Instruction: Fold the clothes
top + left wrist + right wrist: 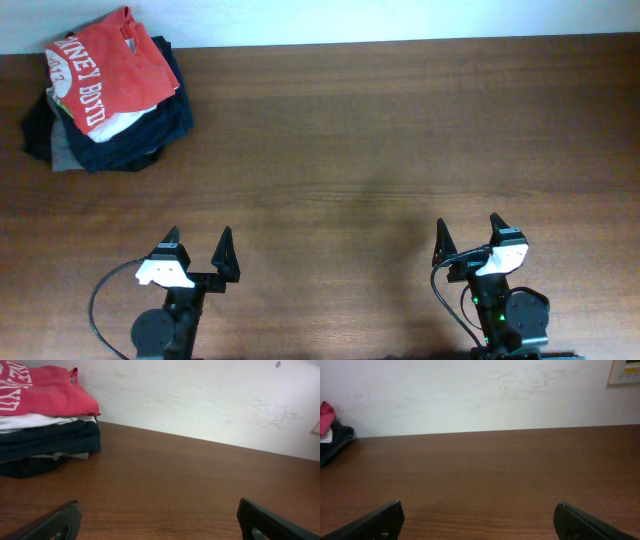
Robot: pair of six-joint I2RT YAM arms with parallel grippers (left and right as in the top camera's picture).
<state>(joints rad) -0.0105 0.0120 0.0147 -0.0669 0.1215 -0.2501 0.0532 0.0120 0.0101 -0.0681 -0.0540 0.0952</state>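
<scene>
A brown wooden table [350, 150] is filling the overhead view, with a pale wall [200, 400] running behind it. In the far left corner an orange-red T-shirt [105, 65] with white block lettering is lying on top of a pile, looking compactly folded. Under it a white shirt [112, 126] is showing as a thin layer, and dark navy garments [165, 120] are sitting at the bottom.

The 2 arms are sitting at the near edge, well apart from the pile and from each other. The left gripper [200, 238] is holding its fingers spread wide with nothing between them. The right gripper [468, 225] is doing the same, gaping and empty, facing bare wood.

Judging by this, no fold is in hand: either the work is just starting or this shirt is already done, and the frames are not settling which. If folding is to come, the left arm, being nearer, is likely needing a long reach to the corner, pinching only the top red layer without dragging the white one, then spreading it on the bare middle of the table.
</scene>
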